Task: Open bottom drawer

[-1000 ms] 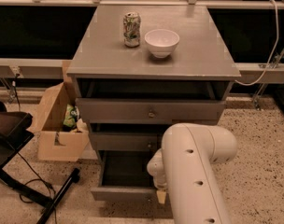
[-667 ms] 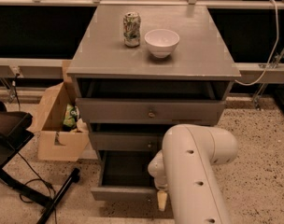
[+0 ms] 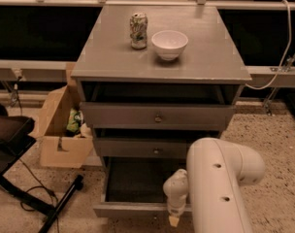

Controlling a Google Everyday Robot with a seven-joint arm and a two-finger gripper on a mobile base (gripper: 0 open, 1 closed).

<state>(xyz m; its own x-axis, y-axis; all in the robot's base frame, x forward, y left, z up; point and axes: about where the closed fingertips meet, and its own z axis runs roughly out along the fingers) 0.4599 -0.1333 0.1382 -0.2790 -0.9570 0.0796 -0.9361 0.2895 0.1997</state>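
Hanging at the bottom drawer's (image 3: pixel 130 209) front edge, gripper (image 3: pixel 174 220), open or closed impossible to tell, drawer pulled out, knob hidden, right end behind white arm (image 3: pixel 218 188)

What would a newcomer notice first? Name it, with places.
The big white arm fills the lower right, its pincer down at the front edge of the bottom drawer, which stands pulled out. Atop the cabinet sit a can and a white bowl, side by side.
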